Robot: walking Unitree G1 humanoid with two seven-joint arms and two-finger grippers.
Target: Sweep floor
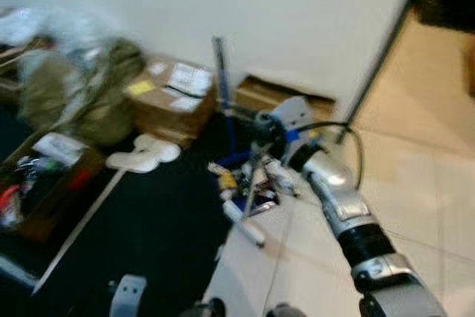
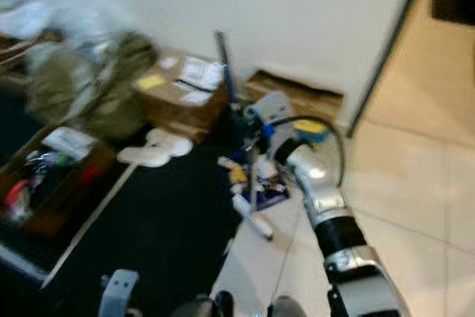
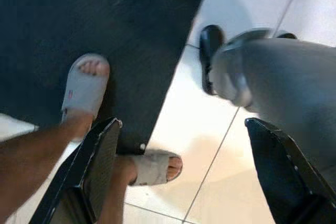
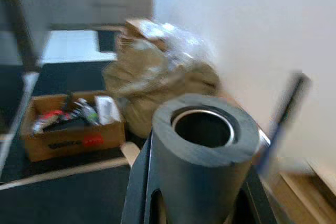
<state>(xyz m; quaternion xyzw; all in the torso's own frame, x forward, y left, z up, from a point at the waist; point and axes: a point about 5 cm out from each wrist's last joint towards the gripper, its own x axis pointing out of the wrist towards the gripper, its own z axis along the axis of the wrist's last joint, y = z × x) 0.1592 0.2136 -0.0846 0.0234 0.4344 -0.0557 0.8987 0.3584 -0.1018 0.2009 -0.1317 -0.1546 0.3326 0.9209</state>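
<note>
The right hand (image 1: 261, 155) grips a foam-padded broom handle (image 4: 202, 145), its head down among litter (image 1: 241, 187) by the dark mat's (image 1: 156, 228) edge; short, low strokes into the blue dustpan would work best. The left hand (image 3: 178, 171) hangs open.

Pale tiled floor (image 1: 415, 183), dark mat (image 1: 148, 228) beside; cardboard boxes (image 1: 171, 102), white slippers (image 1: 141, 155) on mat.

Head stereo pair looks down and forward, both catching the cardboard box (image 1: 172, 99) mid-frame. Left wrist cam points straight down at floor tiles (image 3: 210, 145); right wrist cam sits close behind a foam-wrapped tube (image 4: 202, 150).
</note>
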